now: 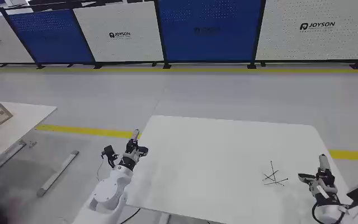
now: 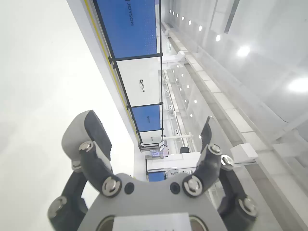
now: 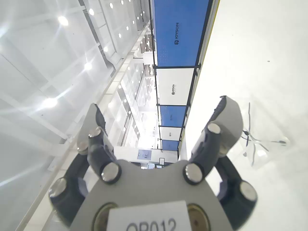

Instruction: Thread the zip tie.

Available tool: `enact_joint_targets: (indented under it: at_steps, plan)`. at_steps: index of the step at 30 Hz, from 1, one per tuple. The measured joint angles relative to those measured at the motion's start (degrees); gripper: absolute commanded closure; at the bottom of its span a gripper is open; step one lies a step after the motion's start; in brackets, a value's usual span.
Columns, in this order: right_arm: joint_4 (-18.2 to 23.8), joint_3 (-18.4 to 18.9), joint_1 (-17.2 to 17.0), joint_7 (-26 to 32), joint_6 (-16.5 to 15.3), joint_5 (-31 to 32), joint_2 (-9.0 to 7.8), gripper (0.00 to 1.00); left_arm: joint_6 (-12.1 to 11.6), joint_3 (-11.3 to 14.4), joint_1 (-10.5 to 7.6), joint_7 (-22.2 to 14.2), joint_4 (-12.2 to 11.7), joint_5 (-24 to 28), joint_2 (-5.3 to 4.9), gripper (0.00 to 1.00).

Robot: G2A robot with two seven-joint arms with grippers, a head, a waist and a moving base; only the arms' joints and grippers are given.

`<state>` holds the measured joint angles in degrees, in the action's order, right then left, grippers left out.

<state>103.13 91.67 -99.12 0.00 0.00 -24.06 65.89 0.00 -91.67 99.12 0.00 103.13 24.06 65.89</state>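
Observation:
Several thin black zip ties (image 1: 273, 177) lie crossed in a loose pile on the white table (image 1: 224, 162), near its right front corner. The same zip ties (image 3: 251, 140) lie on the tabletop just beside one finger of my right gripper (image 3: 160, 108), which is open and holds nothing. That right gripper (image 1: 314, 168) sits at the table's right edge, a short way from the pile. My left gripper (image 1: 136, 143) is at the table's left edge, far from the ties. It points level over the table edge, and the left gripper (image 2: 154, 123) stands open and empty.
Blue and white partition panels (image 1: 207, 31) stand across the floor behind the table. A yellow floor line (image 1: 84, 131) runs past the table's far side. Another white table (image 1: 22, 117) stands at the far left.

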Motion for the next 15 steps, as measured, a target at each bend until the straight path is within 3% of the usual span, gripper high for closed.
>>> enact_joint_targets:
  at_steps: [1,2,3,4,5,6,7,11,15]
  plan:
    - [0.00,0.00,0.00,0.00,0.00,0.00,0.00,0.22,0.00,0.00,0.00,0.00,0.00,0.00,0.00,0.22]
    - [0.00,0.00,0.00,0.00,0.00,0.00,0.00,0.00,0.00,0.00,0.00,0.00,0.00,0.00,0.00,0.00]
    - [0.00,0.00,0.00,0.00,0.00,0.00,0.00,0.00,0.00,0.00,0.00,0.00,0.00,0.00,0.00,0.00]
    - [0.00,0.00,0.00,0.00,0.00,0.00,0.00,0.22,0.00,0.00,0.00,0.00,0.00,0.00,0.00,0.00]
    - [0.00,0.00,0.00,0.00,0.00,0.00,0.00,0.22,0.00,0.00,0.00,0.00,0.00,0.00,0.00,0.00]
    - [0.00,0.00,0.00,0.00,0.00,0.00,0.00,0.00,0.00,0.00,0.00,0.00,0.00,0.00,0.00,0.22]
    - [0.00,0.00,0.00,0.00,0.00,0.00,0.00,0.00,0.00,0.00,0.00,0.00,0.00,0.00,0.00,0.00]
    - [-0.12,0.74,0.37,2.17,0.96,2.40,-0.25,0.00,0.00,0.00,0.00,0.00,0.00,0.00,0.00,0.00]
    - [-0.22,3.64,0.75,10.27,2.16,4.27,-0.92,0.00,0.00,0.00,0.00,0.00,0.00,0.00,0.00,0.00]
